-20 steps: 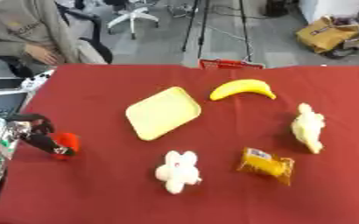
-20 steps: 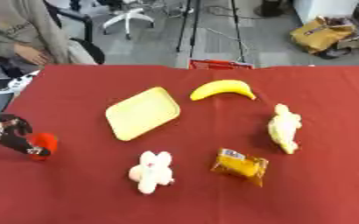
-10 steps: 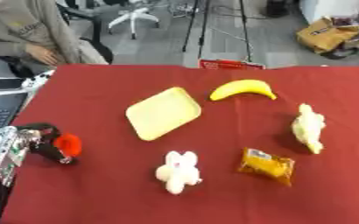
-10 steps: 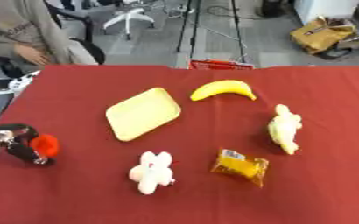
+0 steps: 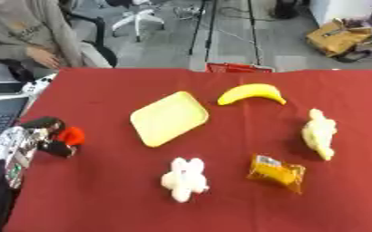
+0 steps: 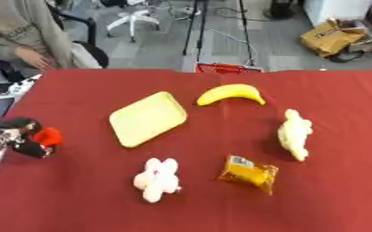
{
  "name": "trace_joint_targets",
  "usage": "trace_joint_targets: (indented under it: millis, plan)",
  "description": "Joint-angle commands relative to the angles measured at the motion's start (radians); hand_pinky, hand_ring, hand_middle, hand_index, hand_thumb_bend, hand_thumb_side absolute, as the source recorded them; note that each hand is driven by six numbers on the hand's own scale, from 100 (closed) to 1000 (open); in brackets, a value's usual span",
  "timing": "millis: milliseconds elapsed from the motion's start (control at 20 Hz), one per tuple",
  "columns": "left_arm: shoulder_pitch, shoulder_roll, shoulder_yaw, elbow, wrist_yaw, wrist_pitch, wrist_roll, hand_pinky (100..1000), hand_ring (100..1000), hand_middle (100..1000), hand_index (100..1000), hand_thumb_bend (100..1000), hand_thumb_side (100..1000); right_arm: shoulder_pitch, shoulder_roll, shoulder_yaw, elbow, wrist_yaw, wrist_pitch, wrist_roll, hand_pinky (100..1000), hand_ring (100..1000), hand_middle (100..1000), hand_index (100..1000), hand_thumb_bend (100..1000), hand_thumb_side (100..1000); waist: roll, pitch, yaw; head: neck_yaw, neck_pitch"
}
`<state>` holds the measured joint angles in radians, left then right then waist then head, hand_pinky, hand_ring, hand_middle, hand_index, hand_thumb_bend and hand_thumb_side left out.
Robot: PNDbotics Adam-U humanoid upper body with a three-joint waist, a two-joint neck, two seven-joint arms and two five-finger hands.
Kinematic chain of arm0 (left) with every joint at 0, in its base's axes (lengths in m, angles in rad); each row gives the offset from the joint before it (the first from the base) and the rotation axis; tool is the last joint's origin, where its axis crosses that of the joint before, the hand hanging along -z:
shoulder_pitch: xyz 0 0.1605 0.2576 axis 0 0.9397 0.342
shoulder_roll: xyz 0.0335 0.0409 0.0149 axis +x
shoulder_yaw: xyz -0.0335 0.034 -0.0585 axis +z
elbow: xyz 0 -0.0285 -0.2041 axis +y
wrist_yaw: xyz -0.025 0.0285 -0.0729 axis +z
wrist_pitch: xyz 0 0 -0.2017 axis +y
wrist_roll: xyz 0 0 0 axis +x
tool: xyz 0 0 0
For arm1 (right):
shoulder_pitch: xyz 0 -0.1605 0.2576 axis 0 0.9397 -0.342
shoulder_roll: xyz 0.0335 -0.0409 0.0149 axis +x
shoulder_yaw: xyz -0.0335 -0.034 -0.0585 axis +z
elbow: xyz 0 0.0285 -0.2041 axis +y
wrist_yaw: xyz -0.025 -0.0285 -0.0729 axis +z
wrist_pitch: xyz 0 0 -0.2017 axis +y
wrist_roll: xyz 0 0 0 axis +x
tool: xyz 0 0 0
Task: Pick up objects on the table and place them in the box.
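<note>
Curling around a red object [image 5: 71, 135], left hand [image 5: 40, 136] fingers; writing unreadable.

I see both eye views evenly and fairly brightly lit, with soft overhead light and no harsh glare on the red counter [image 5: 221, 208]. Shadows are short and faint: a dark smudge sits just left of the pale plush toy [image 6: 295, 134] and under the orange packet [image 6: 249, 173]. Everything looks soft and slightly blurred. The left hand [image 5: 32, 136] at the left edge is the most smeared, and I can't make out its outline clearly.
</note>
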<state>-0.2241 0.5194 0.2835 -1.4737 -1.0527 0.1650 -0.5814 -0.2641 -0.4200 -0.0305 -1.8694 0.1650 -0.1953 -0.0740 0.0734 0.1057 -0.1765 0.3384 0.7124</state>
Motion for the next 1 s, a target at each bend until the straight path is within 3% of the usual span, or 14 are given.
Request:
trace_joint_targets:
  millis: [50, 300, 600, 800, 1000]
  plan:
    - [-0.085, 0.011, -0.021, -0.082, 0.026, -0.027, 0.031, 462, 403, 492, 607, 358, 387, -0.013, -0.019, -0.004, -0.007, -0.001, -0.001, 0.002, 751, 679, 847, 944, 393, 832, 0.004, -0.024, 0.001, -0.001, -0.006]
    - [-0.235, -0.043, -0.127, -0.101, 0.024, -0.105, 0.012, 474, 409, 500, 614, 369, 400, -0.022, -0.011, 0.003, -0.008, -0.007, -0.003, 0.009, 751, 679, 847, 944, 393, 832, -0.007, -0.023, -0.009, 0.006, -0.018]
    - [-0.281, -0.031, -0.234, 0.001, -0.032, -0.183, -0.079, 505, 446, 519, 622, 395, 389, -0.028, -0.008, 0.004, -0.009, -0.011, -0.003, 0.011, 751, 679, 847, 944, 394, 831, -0.009, -0.019, -0.022, 0.006, -0.025]
    - [-0.278, -0.015, -0.251, 0.071, -0.074, -0.2, -0.095, 511, 447, 517, 619, 424, 394, -0.027, -0.008, 0.005, -0.009, -0.011, -0.003, 0.012, 751, 679, 847, 945, 393, 833, -0.007, -0.02, -0.024, 0.006, -0.026]
    - [-0.282, -0.023, -0.242, 0.16, -0.134, -0.162, -0.021, 526, 454, 524, 627, 461, 418, -0.026, -0.007, 0.005, -0.009, -0.01, -0.004, 0.013, 751, 679, 847, 944, 393, 833, -0.01, -0.02, -0.022, 0.007, -0.03]
